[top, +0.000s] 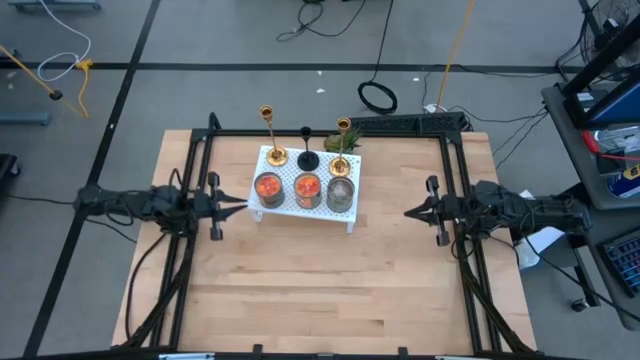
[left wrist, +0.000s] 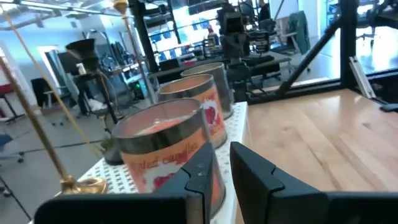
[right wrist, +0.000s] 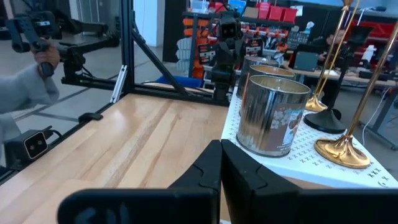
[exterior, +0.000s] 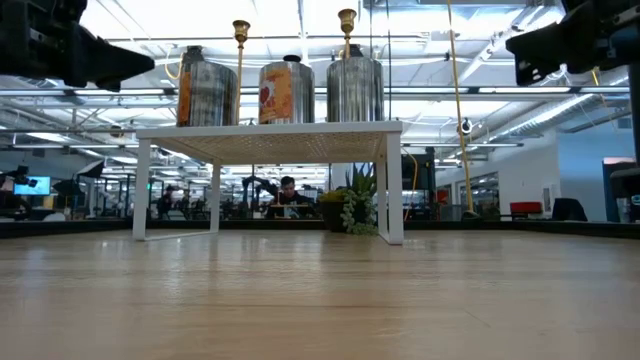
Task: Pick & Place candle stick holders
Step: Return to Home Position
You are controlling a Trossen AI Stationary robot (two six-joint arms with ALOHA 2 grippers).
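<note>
Three candlestick holders stand by their round bases along the far row of a white perforated shelf [top: 352, 216]: a gold one [top: 275, 155] at the left, a shorter black one [top: 308, 160] in the middle, and a gold one [top: 341, 165] at the right. They also show in the right wrist view: gold [right wrist: 341, 151], black [right wrist: 326, 122], gold [right wrist: 316, 102]. My left gripper [top: 246, 203] hovers just left of the shelf with a narrow gap between its fingers and holds nothing. My right gripper [top: 408, 211] hovers to the right of the shelf, shut and empty.
Three candle tins [top: 268, 188] [top: 307, 188] [top: 341, 193] stand in the shelf's near row, in front of the holders. A small green plant [exterior: 357, 208] sits behind the shelf. Bare wooden table [top: 320, 290] lies on the near side. A person's sleeve and hand [right wrist: 28, 81] show beyond the table.
</note>
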